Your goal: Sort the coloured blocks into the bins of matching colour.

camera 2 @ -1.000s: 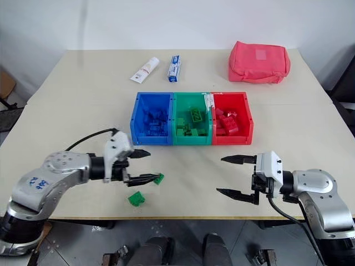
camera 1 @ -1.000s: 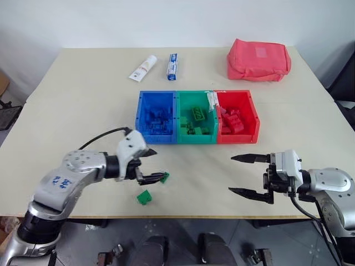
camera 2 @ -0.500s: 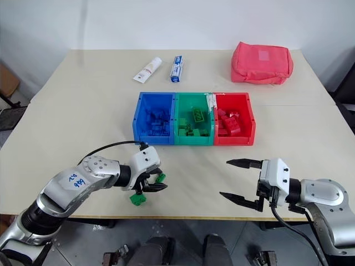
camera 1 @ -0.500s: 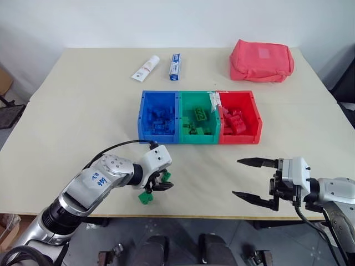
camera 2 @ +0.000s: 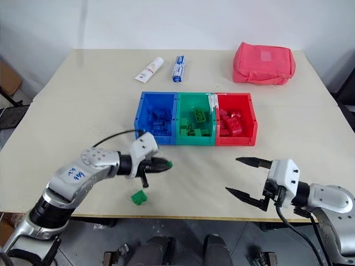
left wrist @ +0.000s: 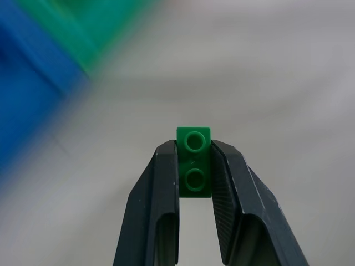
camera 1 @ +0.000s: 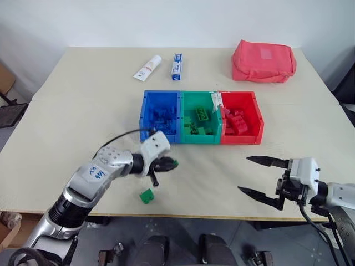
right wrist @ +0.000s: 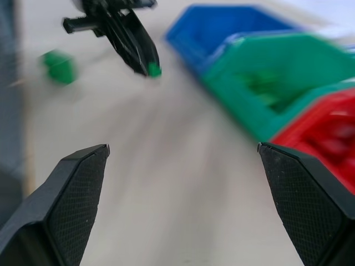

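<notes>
My left gripper (camera 1: 168, 164) is shut on a small green block (left wrist: 194, 162), held just above the table in front of the blue bin (camera 1: 161, 117). A second green block (camera 1: 146, 195) lies on the table near the front edge, below that gripper. The joined bins stand mid-table: blue, green (camera 1: 200, 118) and red (camera 1: 242, 118), each holding bricks of its own colour. My right gripper (camera 1: 259, 177) hovers open and empty at the front right. The right wrist view shows the left gripper (right wrist: 145, 62) with its green block (right wrist: 154, 70) and the loose green block (right wrist: 59, 67).
A white tube and a blue-and-white box lie at the back of the table. A pink-red fabric pouch (camera 1: 263, 60) sits at the back right. The table's front edge (camera 1: 183, 216) runs just below both grippers.
My left gripper closed on the small green block and lifted it up and toward the bins. The right gripper stayed open and drifted slightly right. The other green block lies where it was.
</notes>
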{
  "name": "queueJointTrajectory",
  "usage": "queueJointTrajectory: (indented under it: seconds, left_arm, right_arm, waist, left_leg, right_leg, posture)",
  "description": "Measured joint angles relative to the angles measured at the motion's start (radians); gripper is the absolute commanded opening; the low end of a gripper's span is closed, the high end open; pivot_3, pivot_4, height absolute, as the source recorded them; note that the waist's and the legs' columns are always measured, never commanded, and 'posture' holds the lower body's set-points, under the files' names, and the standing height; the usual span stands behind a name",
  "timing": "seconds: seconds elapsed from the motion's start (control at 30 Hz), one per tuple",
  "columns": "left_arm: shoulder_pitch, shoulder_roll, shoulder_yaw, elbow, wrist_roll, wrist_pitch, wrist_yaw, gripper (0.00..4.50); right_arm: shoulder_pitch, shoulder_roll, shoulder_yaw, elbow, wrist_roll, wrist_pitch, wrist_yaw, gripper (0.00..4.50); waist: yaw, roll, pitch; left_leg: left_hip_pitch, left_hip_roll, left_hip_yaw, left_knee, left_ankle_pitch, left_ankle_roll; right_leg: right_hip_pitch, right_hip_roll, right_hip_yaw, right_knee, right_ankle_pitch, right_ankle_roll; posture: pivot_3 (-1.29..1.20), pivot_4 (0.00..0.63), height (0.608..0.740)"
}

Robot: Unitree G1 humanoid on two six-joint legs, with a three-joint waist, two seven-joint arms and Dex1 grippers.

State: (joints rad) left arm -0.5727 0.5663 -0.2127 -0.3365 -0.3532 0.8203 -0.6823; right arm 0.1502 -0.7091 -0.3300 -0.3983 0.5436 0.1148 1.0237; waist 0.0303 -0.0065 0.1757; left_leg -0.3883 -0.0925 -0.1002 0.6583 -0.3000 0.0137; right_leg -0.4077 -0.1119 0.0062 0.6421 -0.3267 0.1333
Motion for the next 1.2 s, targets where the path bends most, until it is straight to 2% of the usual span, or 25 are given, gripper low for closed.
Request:
queueJointTrajectory:
  seconds: [0.13, 0.3, 0.33, 0.43, 0.57, 0.7, 0.77, 0.87, 1.0, 1.2]
  left_arm:
    - [-0.094, -0.111, 0.036, 0.135, 0.039, -0.161, 0.041, 0.44]
    - [-0.236, -0.236, 0.029, 0.396, 0.112, -0.332, 0.066, 0.44]
    - [-0.273, -0.267, 0.027, 0.466, 0.132, -0.361, 0.084, 1.17]
    - [-0.339, -0.329, 0.022, 0.599, 0.172, -0.437, 0.103, 2.06]
    - [-0.344, -0.342, 0.001, 0.652, 0.203, -0.507, 0.065, 3.26]
    - [-0.31, -0.295, 0.017, 0.646, 0.2, -0.568, -0.004, 4.48]
    - [-0.276, -0.259, 0.039, 0.612, 0.191, -0.575, -0.039, 4.48]
    - [-0.173, -0.154, 0.096, 0.492, 0.138, -0.622, -0.136, 4.48]
    - [0.001, 0.01, 0.227, 0.36, 0.05, -0.62, -0.237, 4.48]
    - [0.297, 0.19, 0.452, 0.304, -0.059, -0.691, -0.401, 4.48]
  right_arm:
    - [0.013, 0.083, -0.047, -0.032, 0.01, 0.003, -0.131, 4.5]
    - [0.034, 0.106, -0.087, -0.061, 0.013, 0.019, -0.23, 4.5]
    - [0.038, 0.108, -0.089, -0.07, 0.01, 0.018, -0.241, 4.5]
    - [0.058, 0.11, -0.088, -0.101, 0.005, 0.019, -0.263, 4.5]
    - [0.07, 0.113, -0.087, -0.126, 0.005, 0.019, -0.285, 4.5]
    - [0.059, 0.112, -0.072, -0.128, 0.004, 0.019, -0.288, 4.5]
    - [0.04, 0.109, -0.056, -0.125, 0.003, 0.019, -0.279, 4.5]
    - [-0.037, 0.088, -0.009, -0.099, 0.004, 0.019, -0.243, 4.5]
    - [-0.118, 0.051, 0.055, -0.024, 0.003, 0.016, -0.16, 4.5]
    - [-0.22, -0.003, 0.152, 0.07, -0.006, -0.001, 0.013, 4.5]
  waist:
    - [0.0, 0.0, 0.0]
    - [0.001, 0.0, 0.0]
    - [0.003, 0.0, 0.0]
    - [0.001, 0.0, 0.0]
    - [-0.009, 0.0, 0.0]
    - [-0.01, 0.0, 0.0]
    - [-0.008, 0.0, 0.0]
    - [-0.018, 0.0, 0.0]
    - [-0.028, 0.0, 0.0]
    - [-0.031, 0.001, 0.0]
  left_leg:
    - [0.0, 0.0, 0.0, 0.0, 0.0, 0.0]
    - [0.0, -0.001, 0.001, 0.001, 0.0, 0.0]
    - [0.0, -0.001, 0.001, 0.001, 0.0, 0.0]
    - [0.0, -0.001, 0.002, 0.001, 0.0, 0.001]
    - [0.0, 0.0, 0.004, 0.0, 0.0, 0.0]
    - [0.001, 0.001, 0.004, 0.001, 0.0, 0.0]
    - [0.0, 0.001, 0.004, 0.001, 0.0, 0.0]
    - [0.001, 0.001, 0.003, 0.0, 0.0, 0.0]
    - [0.001, 0.002, 0.001, 0.0, 0.0, 0.0]
    - [0.001, 0.001, 0.0, 0.0, -0.001, 0.0]
  right_leg:
    - [0.0, 0.001, -0.001, 0.001, 0.0, 0.0]
    - [-0.001, 0.004, -0.003, 0.001, 0.0, 0.001]
    - [-0.001, 0.004, -0.003, 0.001, 0.0, 0.001]
    - [-0.001, 0.004, -0.003, 0.002, 0.001, 0.001]
    - [-0.003, 0.006, -0.001, 0.003, 0.001, 0.001]
    - [-0.003, 0.007, 0.0, 0.003, 0.001, 0.001]
    - [-0.003, 0.006, 0.0, 0.003, 0.001, 0.001]
    - [-0.003, 0.006, 0.001, 0.003, 0.001, 0.001]
    - [-0.003, 0.002, 0.001, 0.002, 0.0, 0.001]
    - [-0.001, 0.0, 0.001, 0.0, 0.0, 0.001]
  posture:
    - [0.0, 0.15, 0.74]
    - [0.0, 0.15, 0.74]
    - [0.0, 0.15, 0.74]
    - [0.0, 0.15, 0.74]
    - [0.0, 0.15, 0.74]
    - [0.0, 0.15, 0.74]
    - [0.0, 0.15, 0.74]
    - [0.0, 0.15, 0.74]
    - [0.0, 0.15, 0.74]
    - [0.0, 0.15, 0.74]
